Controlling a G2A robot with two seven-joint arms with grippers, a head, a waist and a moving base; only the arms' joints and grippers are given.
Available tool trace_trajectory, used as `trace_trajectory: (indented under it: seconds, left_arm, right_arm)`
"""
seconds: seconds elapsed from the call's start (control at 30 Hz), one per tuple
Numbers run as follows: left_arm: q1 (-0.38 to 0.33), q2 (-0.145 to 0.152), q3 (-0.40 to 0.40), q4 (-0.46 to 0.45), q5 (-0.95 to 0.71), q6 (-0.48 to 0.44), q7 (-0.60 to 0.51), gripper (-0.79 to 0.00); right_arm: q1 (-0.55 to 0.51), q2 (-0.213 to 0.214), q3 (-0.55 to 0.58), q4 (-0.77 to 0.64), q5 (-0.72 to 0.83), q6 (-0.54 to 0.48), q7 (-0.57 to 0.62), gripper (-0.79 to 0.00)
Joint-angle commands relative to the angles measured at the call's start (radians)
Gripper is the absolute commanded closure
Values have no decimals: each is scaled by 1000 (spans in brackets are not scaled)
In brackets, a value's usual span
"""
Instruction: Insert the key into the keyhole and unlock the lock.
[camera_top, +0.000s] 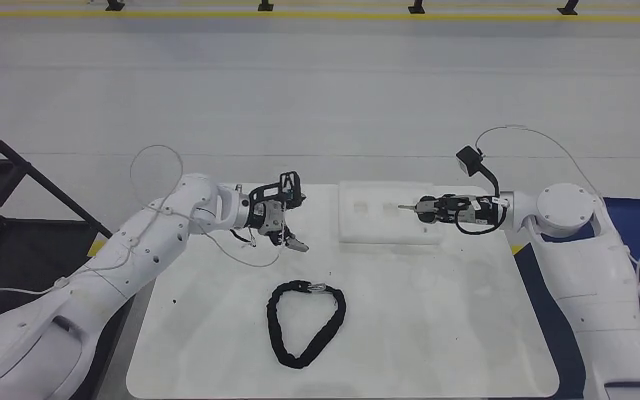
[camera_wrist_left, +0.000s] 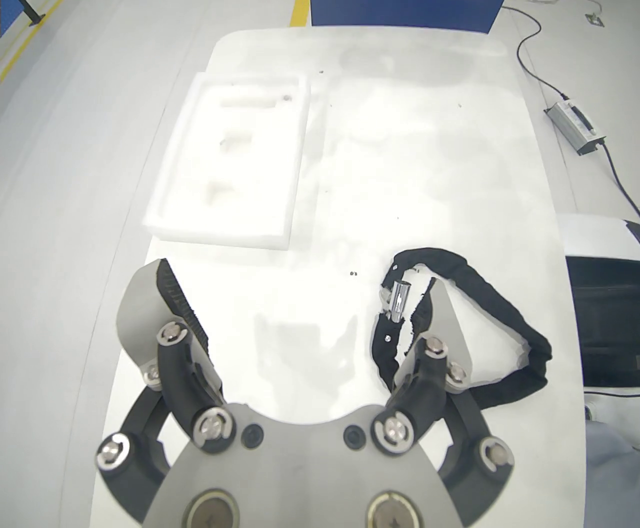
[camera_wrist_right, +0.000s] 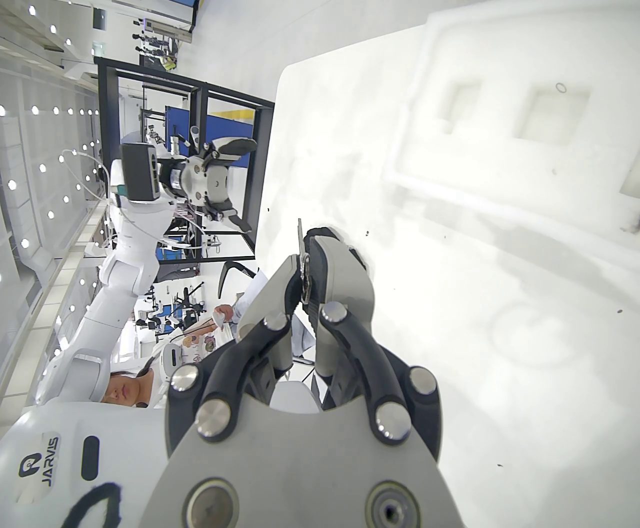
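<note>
A black fabric-covered chain lock (camera_top: 305, 323) lies in a loop on the white table, its silver cylinder (camera_wrist_left: 400, 301) at the top of the loop. My left gripper (camera_top: 290, 212) hangs open above the table, up and to the left of the lock; in the left wrist view the gripper (camera_wrist_left: 300, 285) frames the cylinder beside one fingertip (camera_wrist_left: 440, 305). My right gripper (camera_top: 420, 208) is held over the foam tray, shut on a small key (camera_wrist_right: 301, 250) whose blade (camera_top: 404, 207) sticks out past the fingertips.
A white foam tray (camera_top: 385, 215) with shallow recesses sits at the table's far middle. A black frame (camera_top: 40, 190) stands off the table's left side. A power adapter and cable (camera_wrist_left: 575, 125) lie on the floor beyond the table.
</note>
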Motion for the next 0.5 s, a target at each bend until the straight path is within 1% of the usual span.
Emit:
trace_trajectory:
  seconds: [0.0,0.07,0.17,0.27,0.33,0.47]
  left_arm:
    - [9,-9,13,13,44,-19,4,-785]
    - [17,-19,27,33,82,-41,8,-785]
    - [28,-37,40,77,91,-59,31,-785]
    - [21,-53,60,98,91,-59,35,-785]
    - [8,-62,89,102,101,-59,12,-785]
    - [8,-62,89,102,101,-59,12,-785]
  right_arm:
    - [0,0,0,0,0,0,0,0]
    - [0,0,0,0,0,0,0,0]
    - [0,0,0,0,0,0,0,0]
    - [0,0,0,0,0,0,0,0]
    - [0,0,0,0,0,0,0,0]
    - [0,0,0,0,0,0,0,0]
